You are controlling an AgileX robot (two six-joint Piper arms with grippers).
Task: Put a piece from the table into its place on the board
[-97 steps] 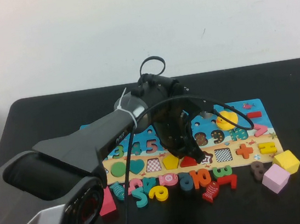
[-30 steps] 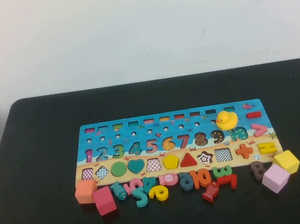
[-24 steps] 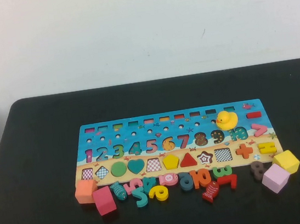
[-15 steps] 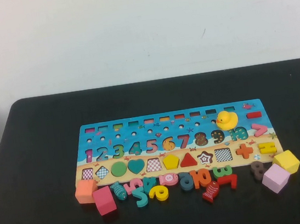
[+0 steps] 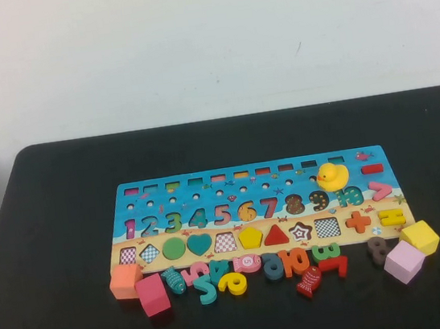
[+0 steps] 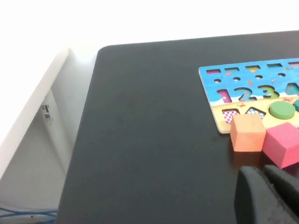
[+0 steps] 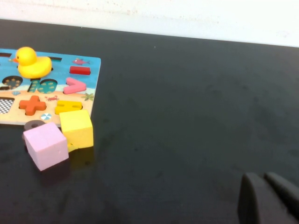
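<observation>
On the board (image 5: 255, 213), in the lower row of shape recesses, the piece (image 5: 251, 237) is seen lying flat between a checkered empty recess on its left and the red triangle (image 5: 276, 236) on its right; from the high view it appears flush and squared to its recess, though this cannot be confirmed from the wrist views, where the pentagon is out of frame. The board is laid on the table (image 5: 58, 226), with loose number pieces (image 5: 250, 271) scattered along its near edge and four cubes beside them: an orange cube (image 5: 126, 281) and a pink cube (image 5: 153, 294) at the left end, a yellow cube (image 5: 420, 237) and a lilac cube (image 5: 404, 261) at the right.

Neither arm is seen in the high view. The left gripper (image 6: 270, 190) is shown at the edge of its own wrist view, held back over the table on the near side of the orange and pink cubes; its fingers are drawn close together and nothing is held. The right gripper (image 7: 267, 198) is likewise parked well apart from the yellow and lilac cubes, fingers nearly closed and empty.

The placing step is judged done, with both arms retired. No further move is called for by the task, beyond perhaps a check that the pentagon is fully seated.
</observation>
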